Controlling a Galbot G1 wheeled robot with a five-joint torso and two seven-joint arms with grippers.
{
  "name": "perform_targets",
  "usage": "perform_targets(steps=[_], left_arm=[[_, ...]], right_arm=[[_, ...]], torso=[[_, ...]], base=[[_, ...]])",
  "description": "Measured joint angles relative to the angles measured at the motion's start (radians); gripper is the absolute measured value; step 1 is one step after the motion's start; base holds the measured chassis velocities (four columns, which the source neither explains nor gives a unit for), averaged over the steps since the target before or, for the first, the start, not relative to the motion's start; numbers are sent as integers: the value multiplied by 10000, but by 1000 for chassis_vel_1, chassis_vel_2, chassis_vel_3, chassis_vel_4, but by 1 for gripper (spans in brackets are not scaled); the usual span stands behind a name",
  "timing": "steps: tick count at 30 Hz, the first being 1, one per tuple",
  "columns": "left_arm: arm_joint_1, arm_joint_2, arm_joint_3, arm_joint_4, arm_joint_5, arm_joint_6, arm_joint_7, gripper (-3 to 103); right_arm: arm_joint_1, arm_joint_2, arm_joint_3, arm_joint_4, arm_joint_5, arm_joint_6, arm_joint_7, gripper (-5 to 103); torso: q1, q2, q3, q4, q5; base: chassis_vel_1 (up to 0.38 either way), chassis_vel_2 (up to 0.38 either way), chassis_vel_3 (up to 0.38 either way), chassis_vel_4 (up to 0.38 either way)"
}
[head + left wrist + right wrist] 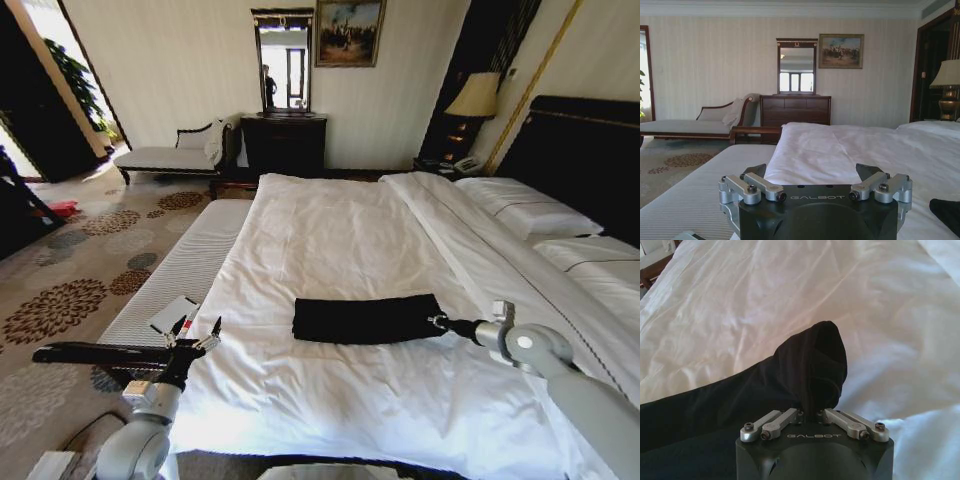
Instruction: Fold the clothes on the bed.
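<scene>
The clothes are one black T-shirt [365, 318], lying as a long narrow band across the near part of the bed [330, 240]. My right gripper [437, 322] is at the band's right end, shut on a pinch of the fabric. In the right wrist view the black cloth [815, 365] rises in a peak from between the shut fingers of the gripper [810, 413]. My left gripper [197, 328] hovers open at the bed's left edge, well clear of the shirt's left end. From the left wrist, the gripper [812, 172] holds nothing and a corner of the shirt [947, 212] shows off to one side.
A narrow white-striped bench [180, 270] runs along the bed's left side, with patterned carpet beyond. White pillows [525, 205] and a dark headboard [590, 150] are at the right. A chaise [165, 158], dresser [285, 140] and lamp [475, 95] stand by the far wall.
</scene>
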State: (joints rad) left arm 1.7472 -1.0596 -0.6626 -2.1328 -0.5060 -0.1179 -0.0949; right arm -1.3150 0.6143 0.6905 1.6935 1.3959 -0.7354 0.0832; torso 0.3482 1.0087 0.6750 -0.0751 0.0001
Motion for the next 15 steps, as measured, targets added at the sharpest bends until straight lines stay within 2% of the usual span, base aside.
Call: perform_targets(steps=[8, 15], left_arm=[[0, 0, 0, 0, 0, -1, 0, 100], [0, 0, -1, 0, 0, 0, 0, 100]], right_arm=[[-9, -73, 54, -181, -310, 0, -111, 4], [-49, 105, 35, 309, -994, 186, -168, 4]], torso=[[0, 0, 0, 0, 0], [0, 0, 0, -3, 0]], base=[[0, 0, 0, 0], [0, 0, 0, 0]])
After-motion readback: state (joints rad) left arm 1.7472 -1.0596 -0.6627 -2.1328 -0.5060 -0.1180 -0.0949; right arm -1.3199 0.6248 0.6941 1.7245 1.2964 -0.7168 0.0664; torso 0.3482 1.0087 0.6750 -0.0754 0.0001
